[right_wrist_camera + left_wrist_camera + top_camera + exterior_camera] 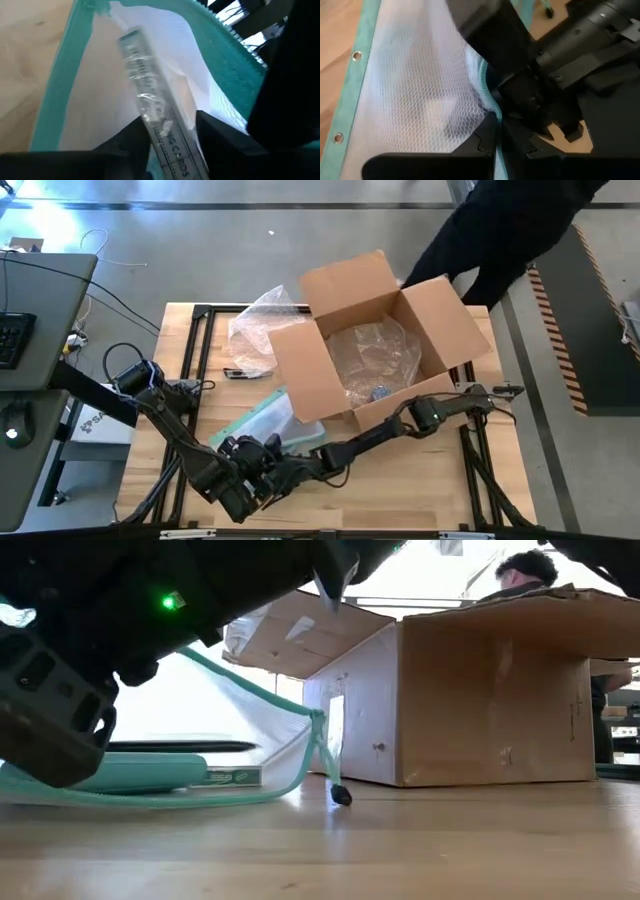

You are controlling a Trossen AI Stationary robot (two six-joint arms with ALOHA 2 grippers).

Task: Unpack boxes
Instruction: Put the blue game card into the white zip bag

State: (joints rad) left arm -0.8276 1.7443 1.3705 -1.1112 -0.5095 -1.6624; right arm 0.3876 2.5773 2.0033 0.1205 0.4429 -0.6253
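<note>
1. Here, the cardboard box (385, 340) is sitting open, flaps spread, on the far middle of the table (420, 490), with clear wrap lying inside.
2. The bubble wrap (258, 328) is lying just left of the box.
3. The teal-edged pouch (270, 418) is lying near the box's near-left corner.
4. The left gripper (492, 135) is clenching the pouch's teal edge.
5. The right gripper (167, 131) is straddling a packet (150, 107) inside the pouch; I cannot tell whether it is gripping.

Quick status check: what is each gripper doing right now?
Left gripper: shut on the teal edge of the mesh pouch.
Right gripper: fingers apart around a slim wrapped box at the pouch mouth; grip cannot be told.
</note>
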